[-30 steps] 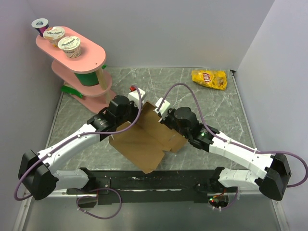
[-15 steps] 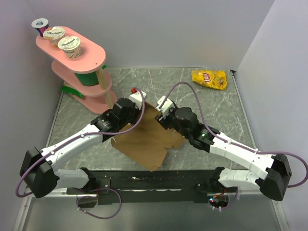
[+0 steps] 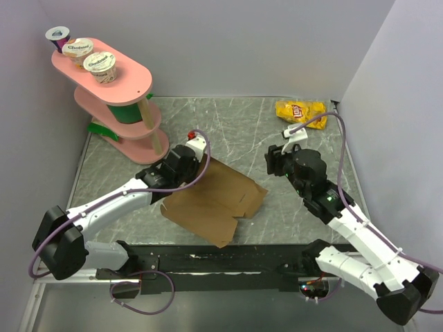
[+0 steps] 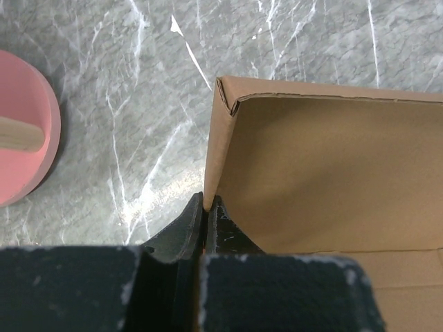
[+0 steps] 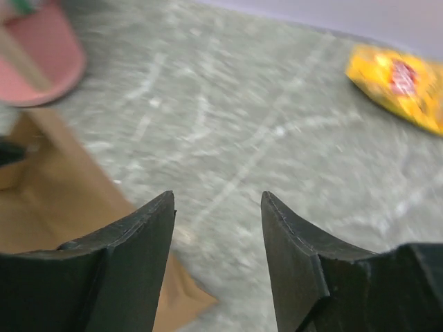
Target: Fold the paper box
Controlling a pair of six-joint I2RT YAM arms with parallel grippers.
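Marble table (image 3: 235,124) | left gripper (image 4: 206,204) clenched on upright edge of paper box (image 4: 332,180) | right gripper (image 5: 218,200) released, seemingly over bare table

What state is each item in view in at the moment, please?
paper box: partly folded, side wall raised
left gripper: shut on the box's raised wall
right gripper: open, empty, apart from the box
Lay's chip bag: lying flat, untouched
Chobani yogurt cups: lidded, on pink stand
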